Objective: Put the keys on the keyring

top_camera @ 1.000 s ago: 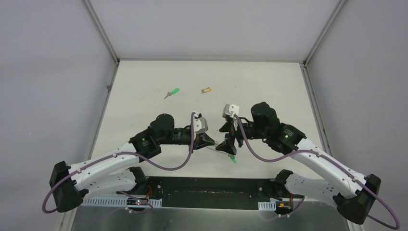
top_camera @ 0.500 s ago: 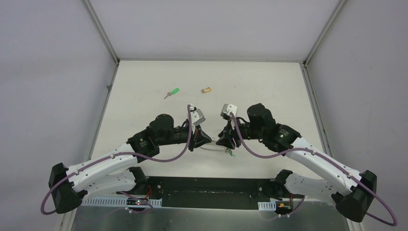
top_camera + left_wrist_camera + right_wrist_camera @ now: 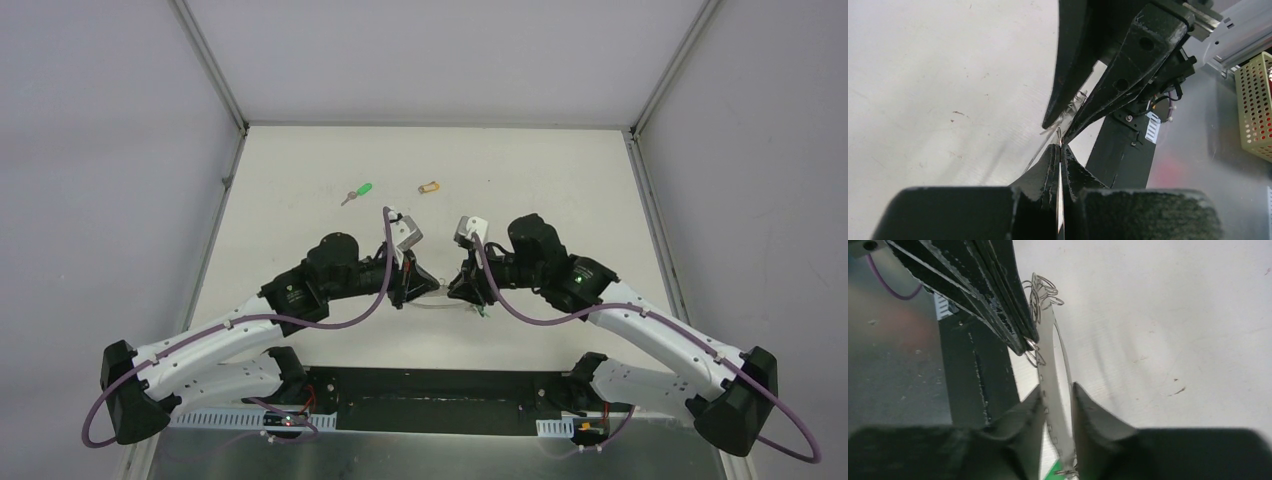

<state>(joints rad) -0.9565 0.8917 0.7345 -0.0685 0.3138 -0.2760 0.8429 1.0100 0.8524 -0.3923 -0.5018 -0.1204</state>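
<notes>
Got the keyring (image 3: 443, 302) between both arms at the front-centre of the table (image 3: 560, 180). The left gripper (image 3: 1060, 150) is pinched tight on the wire, and the right gripper (image 3: 1057, 400) is still closing around the loop. The wire's thin, springy and probably slick, so I'd grab near the opening. The green key (image 3: 357, 192) and yellow key (image 3: 429, 187) lie far back. They're tiny and light, so I'd take them by the plastic heads.

Keys (image 3: 362, 189) flat; keyring (image 3: 1046, 345) seemingly aloft

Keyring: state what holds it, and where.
The keyring is held by one arm: left gripper pinches one end of its loop, right gripper is still closing around it.
</notes>
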